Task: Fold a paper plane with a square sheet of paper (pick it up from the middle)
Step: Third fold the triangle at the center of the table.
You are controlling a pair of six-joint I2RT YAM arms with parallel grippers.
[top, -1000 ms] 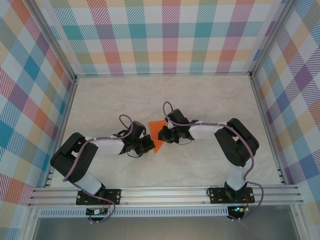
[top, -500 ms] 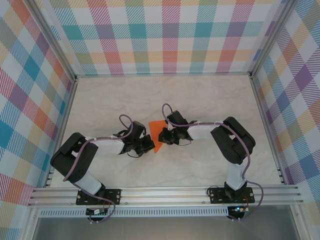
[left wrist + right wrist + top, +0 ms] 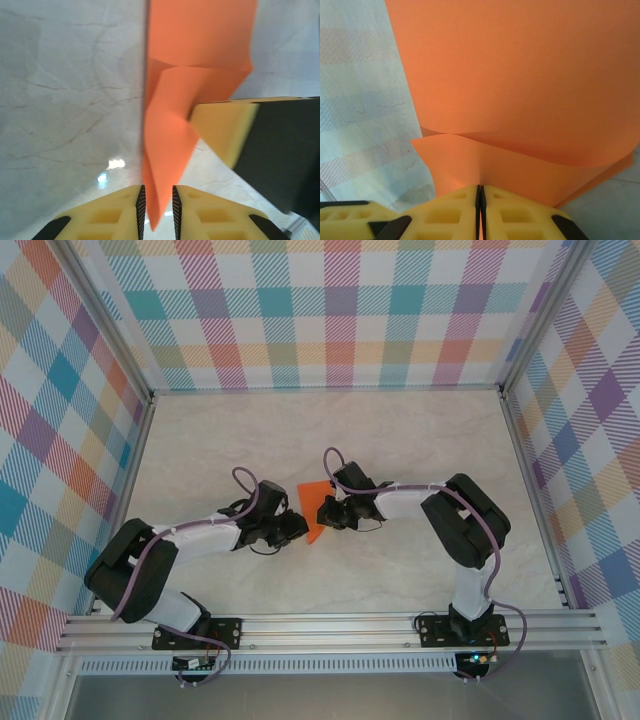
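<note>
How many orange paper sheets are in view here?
1. The orange paper sheet is mid-table, pinched by the right gripper, its tip between the pads of the left gripper. Another could be hidden under the arms.

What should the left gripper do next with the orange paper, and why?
Probably open wider and back away: the left gripper has its jaws slightly apart around the tip of the orange paper, while the right gripper is shut on it.

Bright orange sheet of paper (image 3: 312, 502), matte, partly folded (flaps meeting at a crease), tapers to a point at the middle of the table (image 3: 220, 440).
</note>
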